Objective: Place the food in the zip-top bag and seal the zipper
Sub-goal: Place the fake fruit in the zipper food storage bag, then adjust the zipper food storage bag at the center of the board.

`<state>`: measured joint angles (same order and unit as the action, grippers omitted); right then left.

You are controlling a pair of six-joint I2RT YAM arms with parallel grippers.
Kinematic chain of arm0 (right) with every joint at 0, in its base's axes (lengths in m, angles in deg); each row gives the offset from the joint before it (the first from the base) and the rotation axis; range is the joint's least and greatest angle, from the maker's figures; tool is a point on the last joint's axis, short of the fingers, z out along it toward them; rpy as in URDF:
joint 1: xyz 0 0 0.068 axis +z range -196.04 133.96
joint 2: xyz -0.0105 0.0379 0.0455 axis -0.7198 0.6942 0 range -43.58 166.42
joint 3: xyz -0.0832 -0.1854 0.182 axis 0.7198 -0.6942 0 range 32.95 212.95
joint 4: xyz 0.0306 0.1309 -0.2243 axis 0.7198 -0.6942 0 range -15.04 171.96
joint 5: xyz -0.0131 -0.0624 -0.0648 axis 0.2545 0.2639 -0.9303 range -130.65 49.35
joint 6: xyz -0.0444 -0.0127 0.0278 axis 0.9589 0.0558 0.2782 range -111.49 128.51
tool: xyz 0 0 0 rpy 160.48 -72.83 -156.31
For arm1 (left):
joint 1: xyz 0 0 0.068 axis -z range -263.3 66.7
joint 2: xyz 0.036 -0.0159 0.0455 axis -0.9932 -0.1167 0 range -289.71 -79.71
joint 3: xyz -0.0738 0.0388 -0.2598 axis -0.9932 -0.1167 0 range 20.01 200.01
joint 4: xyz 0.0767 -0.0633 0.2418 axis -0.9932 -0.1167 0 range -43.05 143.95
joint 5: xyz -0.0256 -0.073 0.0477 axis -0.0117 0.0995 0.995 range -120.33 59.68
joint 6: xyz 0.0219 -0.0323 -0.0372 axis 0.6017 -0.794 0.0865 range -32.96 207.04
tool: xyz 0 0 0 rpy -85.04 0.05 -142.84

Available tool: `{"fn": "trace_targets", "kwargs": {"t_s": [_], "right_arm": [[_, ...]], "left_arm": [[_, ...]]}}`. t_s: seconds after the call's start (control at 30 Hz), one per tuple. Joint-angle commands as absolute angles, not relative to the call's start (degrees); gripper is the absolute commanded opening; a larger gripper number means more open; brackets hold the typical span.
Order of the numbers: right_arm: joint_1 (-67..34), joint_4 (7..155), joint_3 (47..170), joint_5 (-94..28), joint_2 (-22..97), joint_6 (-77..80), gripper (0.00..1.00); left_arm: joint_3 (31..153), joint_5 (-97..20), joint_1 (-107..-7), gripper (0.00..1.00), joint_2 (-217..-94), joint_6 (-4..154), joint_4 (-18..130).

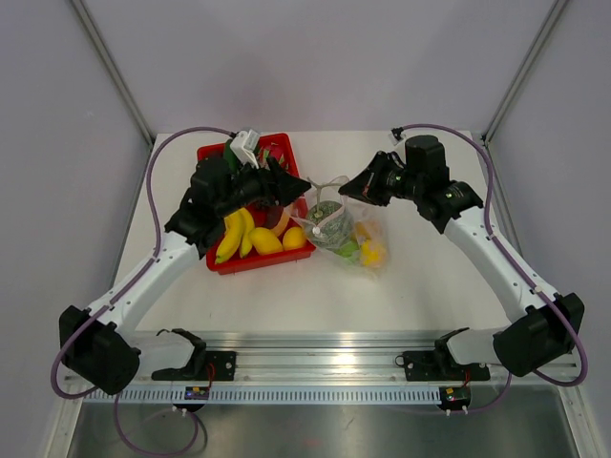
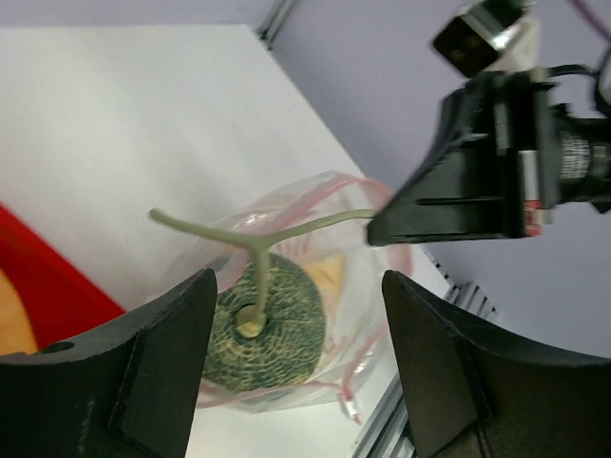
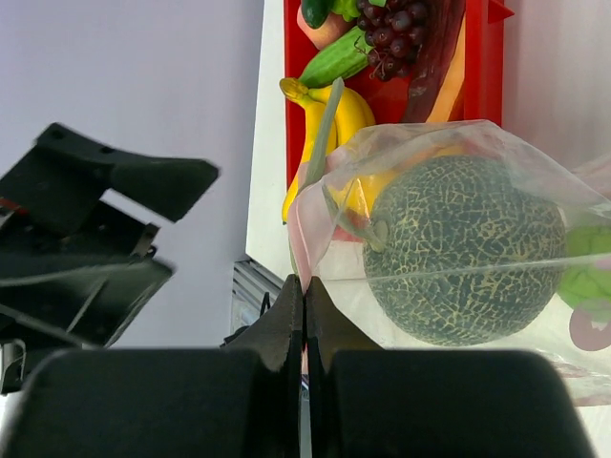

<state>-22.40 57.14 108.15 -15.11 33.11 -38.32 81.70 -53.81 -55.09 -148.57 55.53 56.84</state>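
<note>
The zip-top bag [image 3: 320, 224], thin, crinkly and limp, is pinched at its mouth edge by the right gripper [image 3: 304, 310], whose jaws are pressed together on the film. It probably handles best by the stiffer pink zipper [image 2: 329, 181]. The netted melon [image 2: 260, 329] sits inside the bag directly beneath the left gripper [image 2: 296, 320], whose fingers stand apart, and it looks rigid, light and likely to roll.

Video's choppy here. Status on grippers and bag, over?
Left gripper open above melon. Right gripper shut on zip-top bag mouth. Melon inside, mouth open. Bananas and more food left in red tray.
</note>
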Motion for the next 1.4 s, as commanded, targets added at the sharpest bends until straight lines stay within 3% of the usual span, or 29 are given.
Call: {"fn": "trace_targets", "kwargs": {"t_s": [0.0, 0.23, 0.37, 0.47, 0.63, 0.9, 1.17, 1.37], "right_arm": [[-22.1, 60.7, 108.1, -14.8, 31.0, -38.9, 0.01], [-22.2, 60.6, 107.5, -14.7, 30.3, -38.8, 0.01], [-22.2, 60.0, 107.6, -15.1, 29.9, -38.5, 0.01], [-22.2, 59.8, 107.6, -15.2, 29.8, -38.5, 0.01], [-22.1, 59.6, 107.7, -15.5, 30.0, -37.6, 0.01], [-22.2, 44.6, 120.7, -21.6, 29.5, -23.8, 0.01], [-22.1, 44.8, 102.3, -29.7, 26.9, -19.6, 0.00], [-22.1, 43.1, 113.8, -29.5, 28.5, -18.5, 0.00]], "left_arm": [[80.7, -50.7, -56.0, 0.73, -150.9, 55.3, 51.6], [80.8, -49.7, -56.0, 0.74, -156.3, 58.8, 49.0], [80.8, -50.6, -56.1, 0.65, -159.3, 60.6, 48.0], [79.8, -51.6, -56.1, 0.50, -159.4, 60.1, 49.4], [81.8, -51.1, -56.1, 0.00, -160.0, 60.1, 47.6], [88.5, -49.2, -57.5, 0.00, -156.6, 53.2, 46.8], [89.2, -51.2, -56.2, 0.00, -167.7, 48.1, 47.3], [100.5, -52.0, -53.4, 0.00, -170.8, 49.8, 39.7]]}}
